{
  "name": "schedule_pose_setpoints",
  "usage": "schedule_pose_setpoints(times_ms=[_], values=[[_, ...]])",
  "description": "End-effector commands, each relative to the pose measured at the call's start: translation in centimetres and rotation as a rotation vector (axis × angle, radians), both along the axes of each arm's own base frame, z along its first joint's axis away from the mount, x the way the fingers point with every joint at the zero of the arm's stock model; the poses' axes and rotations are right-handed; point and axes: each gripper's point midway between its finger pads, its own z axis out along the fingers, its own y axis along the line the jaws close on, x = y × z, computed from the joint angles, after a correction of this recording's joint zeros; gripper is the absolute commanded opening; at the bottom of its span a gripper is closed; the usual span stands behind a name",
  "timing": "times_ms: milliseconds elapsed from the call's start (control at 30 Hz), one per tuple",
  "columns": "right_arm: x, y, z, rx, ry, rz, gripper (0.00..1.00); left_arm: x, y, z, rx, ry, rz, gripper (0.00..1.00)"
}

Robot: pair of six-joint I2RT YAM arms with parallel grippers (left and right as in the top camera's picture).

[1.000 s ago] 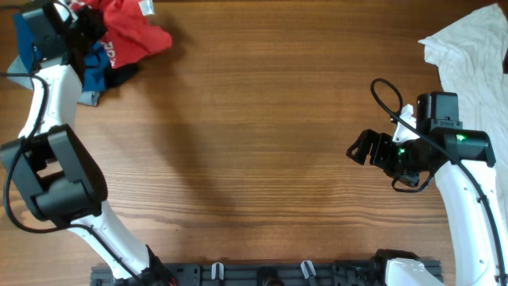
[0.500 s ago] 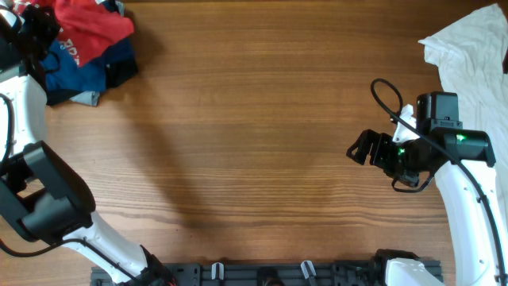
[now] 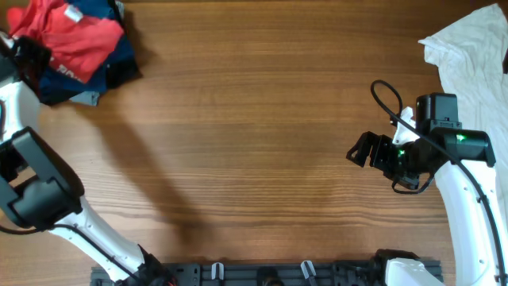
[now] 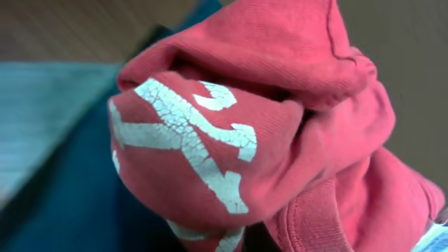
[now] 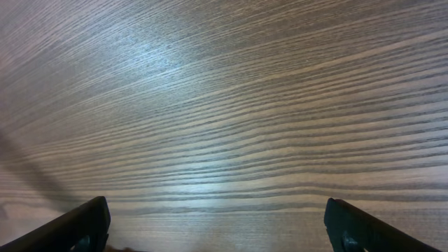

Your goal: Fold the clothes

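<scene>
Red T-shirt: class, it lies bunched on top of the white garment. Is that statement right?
Not quite. The red T-shirt lies bunched on top of the dark blue garments, not the white garment, which lies well apart from it. The overhead view shows this.

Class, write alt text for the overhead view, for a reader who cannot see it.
A crumpled red T-shirt lies on dark blue garments at the top left corner of a wooden table, beside the left arm. The right gripper hovers open over bare wood, and a white garment lies in the top right corner.
</scene>
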Motion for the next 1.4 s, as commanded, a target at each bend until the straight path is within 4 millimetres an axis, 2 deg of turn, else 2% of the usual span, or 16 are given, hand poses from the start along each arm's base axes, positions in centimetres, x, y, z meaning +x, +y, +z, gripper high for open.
schedule_pose_setpoints(times_ms=[0, 33, 67, 233, 333, 433, 467, 567, 667, 700, 800, 867, 967, 1067, 1233, 1367], values=[[-0.1, 0.2, -0.1, 0.018, 0.011, -0.006, 0.99, -1.1, 2.6, 0.9, 0.036, 0.004, 0.058, 0.30], [-0.2, 0.2, -0.1, 0.018, 0.012, -0.006, 0.99, -1.3, 2.7, 0.7, 0.031, 0.011, 0.060, 0.57], [-0.2, 0.2, -0.1, 0.018, 0.014, -0.007, 1.00, -1.4, 2.6, 0.6, 0.026, 0.017, 0.059, 1.00], [-0.2, 0.2, -0.1, 0.015, 0.015, -0.009, 1.00, -0.9, 0.5, 0.5, -0.049, 0.000, -0.036, 1.00], [-0.7, 0.2, -0.2, 0.017, 0.035, -0.009, 1.00, -1.2, -0.4, 1.4, -0.073, -0.005, -0.064, 1.00], [-0.2, 0.2, 0.0, 0.021, 0.020, -0.038, 0.99, -1.8, -1.1, 5.6, -0.039, -0.049, -0.064, 1.00], [0.5, 0.1, 0.4, 0.023, -0.014, -0.054, 0.99, -2.3, -1.6, 8.7, -0.005, -0.091, -0.066, 1.00], [1.3, 0.1, 2.0, 0.029, -0.078, -0.078, 0.99, -3.8, -3.5, 15.4, 0.044, -0.185, -0.085, 1.00], [1.3, 0.1, 4.6, 0.024, -0.161, -0.076, 0.99, -6.5, -6.7, 21.1, -0.010, -0.260, -0.082, 1.00], [1.0, 0.2, 5.6, 0.022, -0.189, -0.076, 0.99, -7.7, -8.7, 22.9, -0.022, -0.275, -0.119, 1.00], [-0.6, 0.6, 7.9, 0.030, -0.262, -0.067, 0.99, -11.0, -13.7, 25.3, -0.078, -0.264, -0.215, 1.00], [-2.5, 1.5, 9.5, 0.068, -0.319, -0.040, 1.00, -14.2, -17.6, 25.8, -0.151, -0.220, -0.288, 1.00], [-5.4, 2.1, 11.6, 0.071, -0.436, -0.022, 0.99, -18.6, -21.3, 25.9, -0.215, -0.151, -0.328, 1.00], [-8.3, 2.4, 13.3, 0.071, -0.559, -0.034, 0.99, -22.6, -23.9, 26.2, -0.201, -0.114, -0.370, 1.00], [-12.8, 2.9, 14.5, 0.079, -0.714, -0.051, 0.99, -29.1, -28.6, 26.9, -0.136, -0.105, -0.514, 1.00], [-14.9, 3.1, 15.0, 0.077, -0.808, -0.057, 0.99, -34.1, -31.4, 27.3, -0.078, -0.131, -0.576, 1.00]])
